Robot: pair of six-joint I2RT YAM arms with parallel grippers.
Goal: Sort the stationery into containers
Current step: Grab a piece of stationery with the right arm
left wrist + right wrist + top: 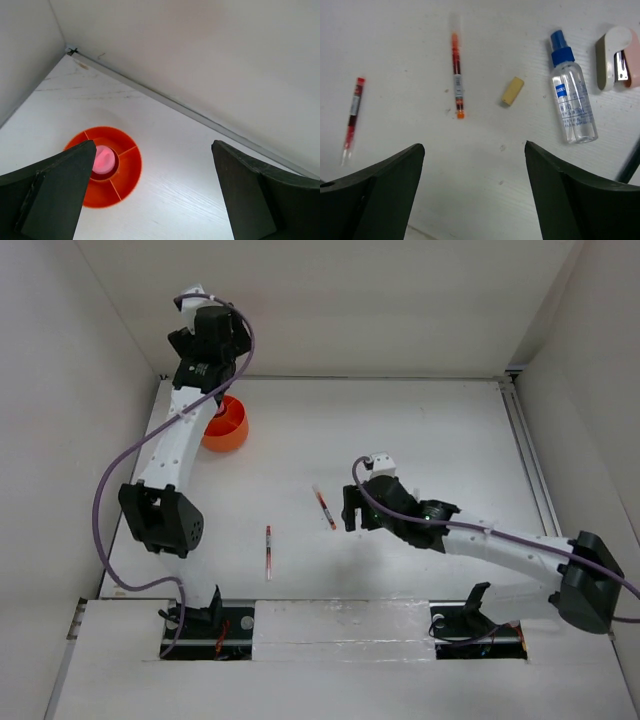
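The orange cup [228, 427] stands at the back left, partly behind my left arm. In the left wrist view the cup [125, 170] shows its dividers, with a pink stubby item [104, 159] in its middle compartment. My left gripper [154, 150] is open and empty above the table, just right of the cup; in the top view it [207, 360] is over the back left corner. My right gripper [473, 147] is open and empty above two red-white pens [457, 75] [352, 117], a tan eraser [512, 91] and a clear blue-capped bottle [572, 107]. The green pen is partly out of view.
A white and pink stapler-like item [619, 59] lies beside the bottle. In the top view both pens [325, 508] [268, 552] lie left of my right gripper [350, 512]; the bottle and eraser are hidden under that arm. Walls enclose the table on three sides.
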